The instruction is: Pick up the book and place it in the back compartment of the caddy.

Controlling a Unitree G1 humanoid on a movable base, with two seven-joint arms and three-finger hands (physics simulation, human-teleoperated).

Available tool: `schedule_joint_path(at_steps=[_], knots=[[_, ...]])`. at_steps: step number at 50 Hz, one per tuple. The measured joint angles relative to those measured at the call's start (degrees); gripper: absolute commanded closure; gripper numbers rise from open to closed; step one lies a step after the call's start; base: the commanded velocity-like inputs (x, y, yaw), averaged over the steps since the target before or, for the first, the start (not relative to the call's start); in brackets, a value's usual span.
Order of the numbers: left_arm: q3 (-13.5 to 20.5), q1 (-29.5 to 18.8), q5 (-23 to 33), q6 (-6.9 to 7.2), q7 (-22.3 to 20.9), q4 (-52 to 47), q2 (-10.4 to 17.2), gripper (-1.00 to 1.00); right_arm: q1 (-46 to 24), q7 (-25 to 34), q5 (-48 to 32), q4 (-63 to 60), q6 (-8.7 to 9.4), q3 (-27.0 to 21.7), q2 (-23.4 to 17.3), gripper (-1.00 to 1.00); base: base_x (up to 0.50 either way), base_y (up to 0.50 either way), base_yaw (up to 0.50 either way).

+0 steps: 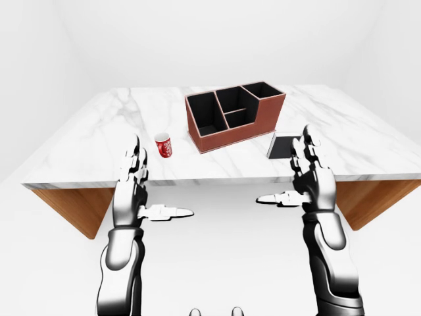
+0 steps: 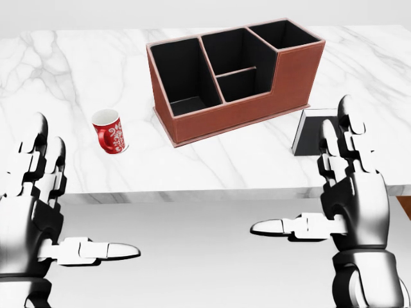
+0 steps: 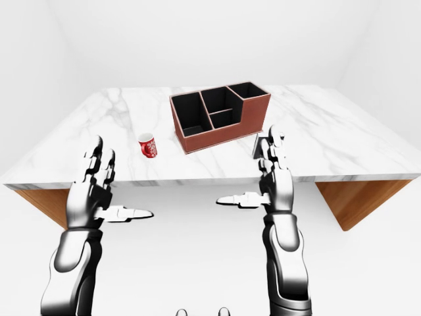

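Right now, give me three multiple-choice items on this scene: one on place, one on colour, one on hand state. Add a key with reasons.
1. In the head view, where does the book stand relative to the caddy?
A. To its right on the table
B. Inside a compartment
C. To its left beside the mug

2. What colour is the mug?
A. Blue
B. Red with a white pattern
C. Plain black

3. What is the right hand doing?
A. Shut on the book
B. Shut on the mug
C. Open, holding nothing

Key:
1 A: the book stands upright on the table, right of the caddy.
2 B: the mug is red with white markings.
3 C: the right hand has its fingers spread and partly hides the book; the left hand is open too.
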Motion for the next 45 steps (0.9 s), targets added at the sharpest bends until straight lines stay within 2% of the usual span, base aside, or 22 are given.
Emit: schedule_joint_path(at_steps=[4,17,45], knots=[[0.14,0.17,0.21,0.00,-0.26,-1.40,-0.02,-1.00,-0.29,0.32,1.13,-2.22,0.00,-0.79,-0.26,-1.00,0.13,0.00,0.00],[0.19,0.37,0.75,0.00,-0.74,-3.84,-0.10,-1.00,-0.29,1.36,2.99,-7.09,0.00,-2.02,-0.79,-1.00,0.50,0.00,0.00],[0.19,0.38,1.26,0.00,-1.18,-7.41,-0.15,-1.00,-0.14,2.24,3.03,-8.96,0.00,-2.34,-0.85,-1.00,0.50,0.00,0.00]])
